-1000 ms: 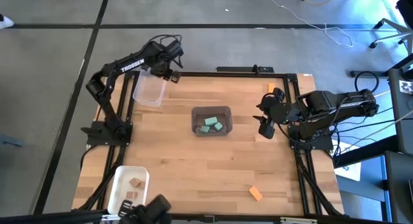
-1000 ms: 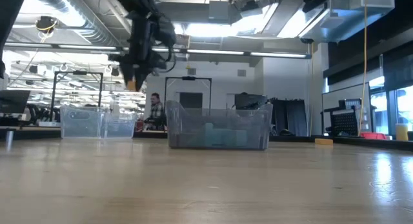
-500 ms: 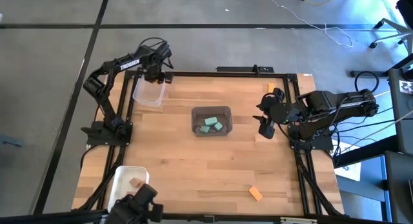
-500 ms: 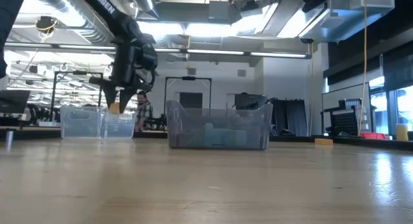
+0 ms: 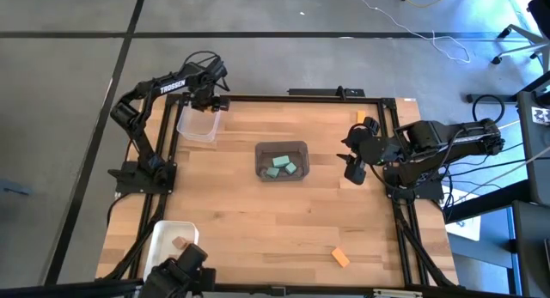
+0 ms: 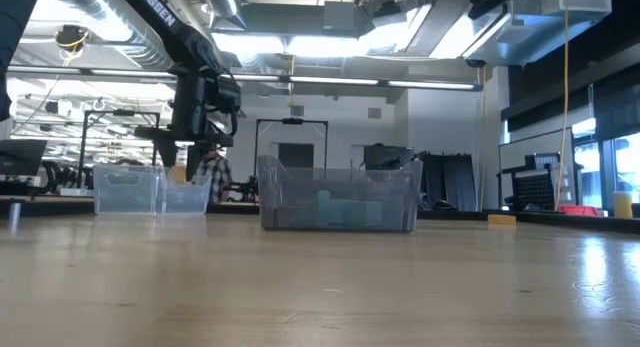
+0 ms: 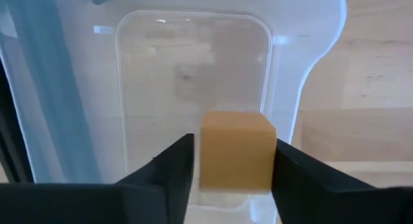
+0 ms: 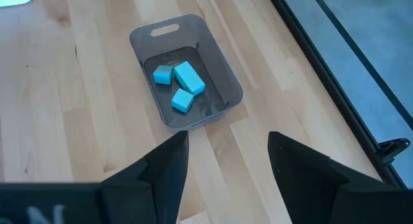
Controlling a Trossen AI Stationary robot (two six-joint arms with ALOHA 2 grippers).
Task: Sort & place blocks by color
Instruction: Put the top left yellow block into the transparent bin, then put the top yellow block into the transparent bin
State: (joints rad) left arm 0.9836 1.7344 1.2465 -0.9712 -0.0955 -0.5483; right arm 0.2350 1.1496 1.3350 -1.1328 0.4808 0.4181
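Overhead, the left gripper [image 7: 233,161] hangs above the clear bin [image 7: 193,69] — an orange block [image 7: 235,150] between its fingers, contact indiscernible. Right gripper [image 8: 227,161] waits, fingers apart, near the grey bin [image 8: 187,72] of teal blocks [image 8: 184,85].

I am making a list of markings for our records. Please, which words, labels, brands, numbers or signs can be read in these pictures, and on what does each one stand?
"TROSSEN": white letters on the left arm, read in the high view.
Same arm, low view: white letters on the arm, cut off at the picture's top, not fully readable.
Square black-and-white marker at the right edge, high view: a pattern, no readable text.
Right arm, bins, blocks: no text visible.
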